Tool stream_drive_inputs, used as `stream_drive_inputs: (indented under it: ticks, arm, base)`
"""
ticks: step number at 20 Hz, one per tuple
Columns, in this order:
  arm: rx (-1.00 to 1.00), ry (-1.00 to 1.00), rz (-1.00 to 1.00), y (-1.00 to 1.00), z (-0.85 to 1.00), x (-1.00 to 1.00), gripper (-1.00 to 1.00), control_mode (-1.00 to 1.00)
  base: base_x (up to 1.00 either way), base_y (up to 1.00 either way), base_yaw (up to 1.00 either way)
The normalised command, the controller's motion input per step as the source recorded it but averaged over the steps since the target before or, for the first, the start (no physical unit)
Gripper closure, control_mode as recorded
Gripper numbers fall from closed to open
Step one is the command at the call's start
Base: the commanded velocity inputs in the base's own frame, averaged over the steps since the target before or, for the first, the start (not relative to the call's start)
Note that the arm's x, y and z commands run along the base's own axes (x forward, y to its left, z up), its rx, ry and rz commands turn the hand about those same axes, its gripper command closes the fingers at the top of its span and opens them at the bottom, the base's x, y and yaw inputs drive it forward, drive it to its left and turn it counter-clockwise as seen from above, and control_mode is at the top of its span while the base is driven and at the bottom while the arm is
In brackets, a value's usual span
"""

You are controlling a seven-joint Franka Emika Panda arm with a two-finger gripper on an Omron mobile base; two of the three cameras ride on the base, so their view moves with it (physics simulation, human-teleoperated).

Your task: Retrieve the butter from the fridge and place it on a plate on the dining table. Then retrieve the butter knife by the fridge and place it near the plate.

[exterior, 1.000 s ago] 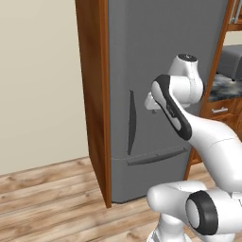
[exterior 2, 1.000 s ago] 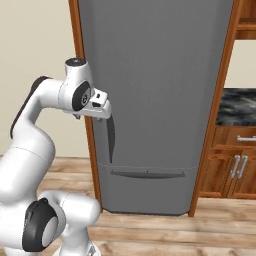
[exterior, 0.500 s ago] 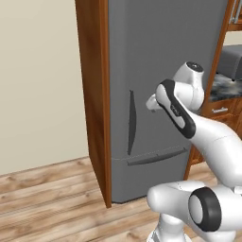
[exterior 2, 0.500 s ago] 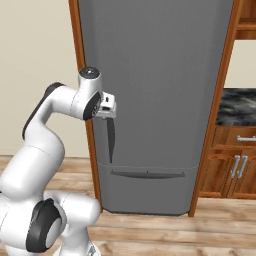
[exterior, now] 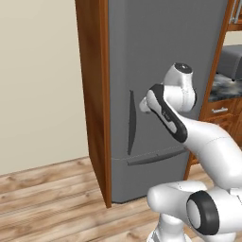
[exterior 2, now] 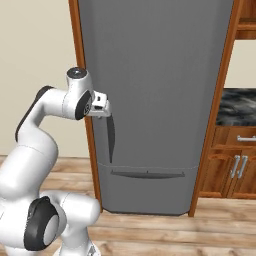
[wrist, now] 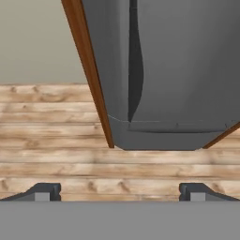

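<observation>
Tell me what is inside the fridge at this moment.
Nothing inside can be seen: the fridge is shut, its dark grey door covering the shelves and any butter. The open gripper is near the upright curved handle.

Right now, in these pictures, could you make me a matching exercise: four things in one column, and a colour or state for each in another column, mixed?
Things:
1. fridge
2. fridge handle
3. pincer
4. floor

Descriptions:
A. open, holding nothing
B. light wooden planks
C. dark grey, door closed
D. slim, dark, curved, upright

Pairs: 1-C, 2-D, 3-A, 4-B
</observation>
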Motion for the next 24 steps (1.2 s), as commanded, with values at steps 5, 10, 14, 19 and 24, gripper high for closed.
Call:
stream_drive_inputs:
  ticks: [5, 10, 14, 19, 24]
  arm:
    - [-0.04, -0.03, -0.02, -0.12, -0.27, 0.19, -1.0, -1.0]
    - [-0.05, -0.04, 0.0, -0.03, -0.19, 0.23, -1.0, -1.0]
    - [0.0, -0.04, 0.0, 0.03, -0.02, 0.19, -1.0, -1.0]
    - [0.0, -0.04, 0.0, 0.07, 0.0, 0.32, -1.0, -1.0]
    - [0.0, -0.02, 0.0, 0.04, -0.12, 0.44, -1.0, -1.0]
  base:
    - [0.0, 0.0, 0.0]
    - [0.0, 0.0, 0.0]
    - [0.0, 0.0, 0.0]
    - [0.0, 0.0, 0.0]
    - [0.0, 0.0, 0.0]
